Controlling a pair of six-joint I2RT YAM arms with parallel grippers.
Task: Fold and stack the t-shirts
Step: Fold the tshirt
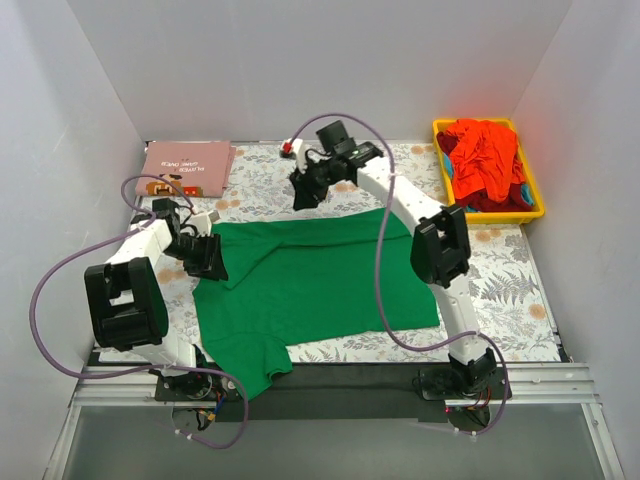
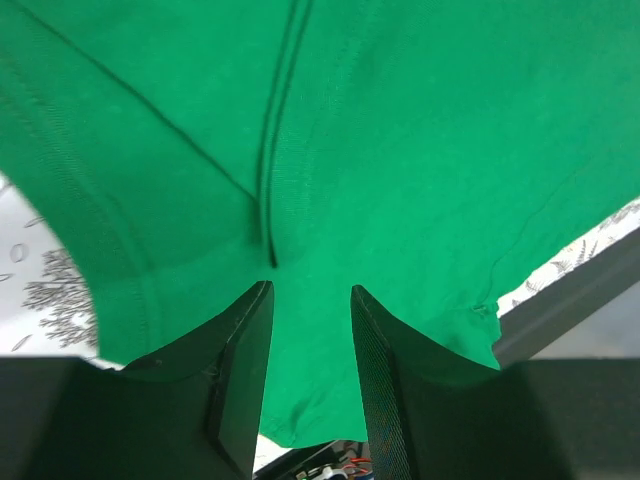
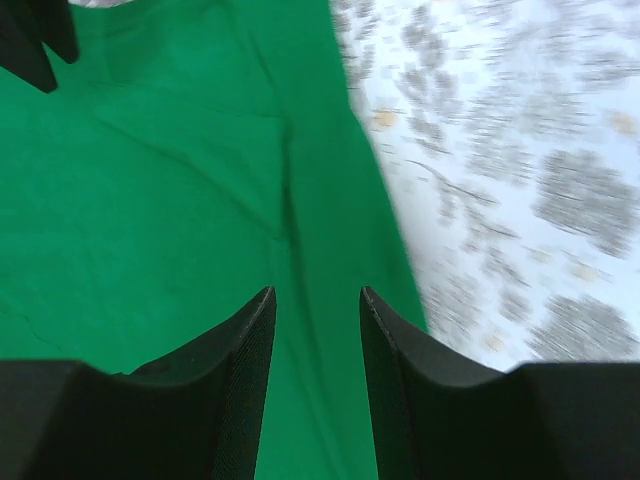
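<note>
A bright green t-shirt (image 1: 310, 280) lies spread flat on the floral table covering (image 1: 500, 290), one sleeve hanging over the near edge. My left gripper (image 1: 212, 260) is open and empty over the shirt's left edge; in the left wrist view it (image 2: 311, 290) hovers over green cloth (image 2: 400, 150) near a seam. My right gripper (image 1: 304, 194) is open and empty at the shirt's far edge; in the right wrist view it (image 3: 316, 292) is above the shirt's (image 3: 150, 200) border. A folded dusty pink t-shirt (image 1: 187, 165) lies at the back left. Red-orange t-shirts (image 1: 485, 155) are heaped in a bin.
The yellow plastic bin (image 1: 535, 195) stands at the back right corner. White walls enclose the table on three sides. The dark front table edge (image 2: 570, 300) runs just beyond the shirt's hem. The floral covering (image 3: 520, 150) shows beside the shirt.
</note>
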